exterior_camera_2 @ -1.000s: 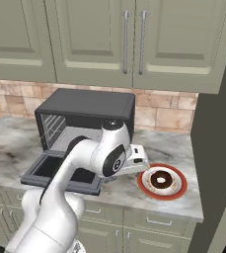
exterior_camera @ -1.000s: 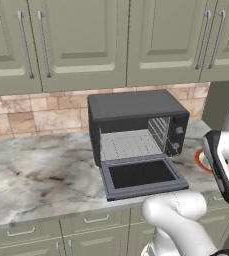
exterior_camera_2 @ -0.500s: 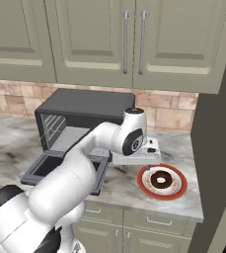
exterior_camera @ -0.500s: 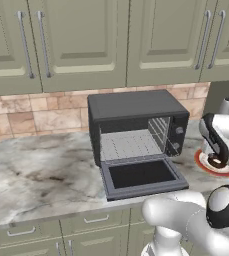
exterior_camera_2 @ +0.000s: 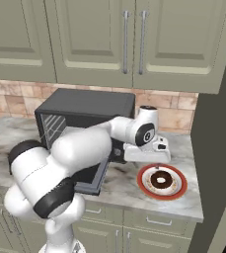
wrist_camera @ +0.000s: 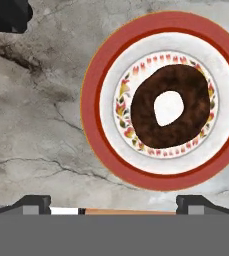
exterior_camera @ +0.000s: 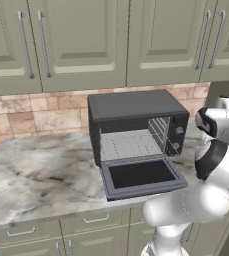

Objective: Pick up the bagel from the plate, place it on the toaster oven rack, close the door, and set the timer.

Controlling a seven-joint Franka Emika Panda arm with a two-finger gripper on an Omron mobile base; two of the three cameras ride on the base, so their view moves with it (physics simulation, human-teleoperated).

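Bagel (wrist_camera: 169,106) sits flat in the middle of the plate (wrist_camera: 93,115), untouched, dark brown ring with the white plate showing through its hole. Plate rests on the marble counter (exterior_camera_2: 181,200) to the right of the toaster oven (exterior_camera_2: 92,106), near the counter's right end, apart from the oven. Gripper (wrist_camera: 113,202) hangs above the plate's near rim with its fingers spread wide, nothing between them; both fingertips (wrist_camera: 33,202) show at the bottom of the hand view, one off the plate over bare counter, the other below the plate's edge. In the right base view the hand (exterior_camera_2: 146,153) sits just left of and above the plate, not touching it. Door (exterior_camera: 141,176) is dropped fully open, lying roughly level out over the counter front. Toaster oven rack (exterior_camera: 128,145) is visible inside the pale cavity, bare. Control knobs (exterior_camera: 177,137) sit on the oven's right face panel.
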